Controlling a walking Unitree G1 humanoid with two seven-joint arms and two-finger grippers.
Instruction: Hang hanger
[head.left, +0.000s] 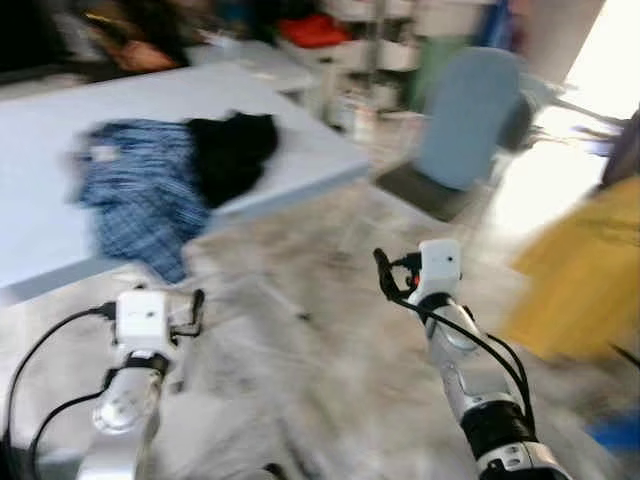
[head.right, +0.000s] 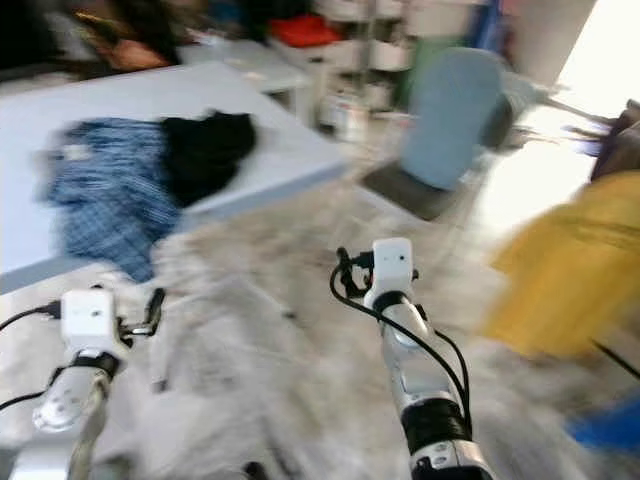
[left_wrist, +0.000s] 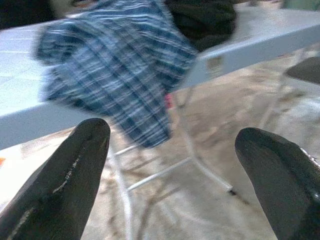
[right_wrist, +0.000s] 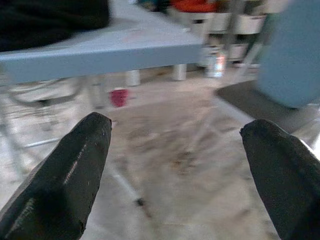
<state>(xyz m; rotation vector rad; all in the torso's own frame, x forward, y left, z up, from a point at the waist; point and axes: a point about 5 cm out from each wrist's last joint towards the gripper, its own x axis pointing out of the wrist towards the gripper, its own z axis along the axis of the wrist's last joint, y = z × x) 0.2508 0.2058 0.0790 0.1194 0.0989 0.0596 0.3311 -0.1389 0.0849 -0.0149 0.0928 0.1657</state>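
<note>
No hanger can be made out. A crumpled blue plaid shirt (head.left: 140, 195) droops off the pale blue folding table (head.left: 300, 140); short of that table, left gripper (left_wrist: 172, 165) and right gripper (right_wrist: 175, 160) gape wide, empty. A hanger would likely be light and stiff, best taken by its neck.

A pale blue table (head.left: 60, 130) is filling the upper left of the frame, with a blue plaid shirt (head.left: 135, 195) hanging over its near edge and a black garment (head.left: 232, 150) lying against it. A blue chair (head.left: 465, 120) is standing at upper right. Yellow fabric (head.left: 585, 270) is blurring along the right edge.
</note>
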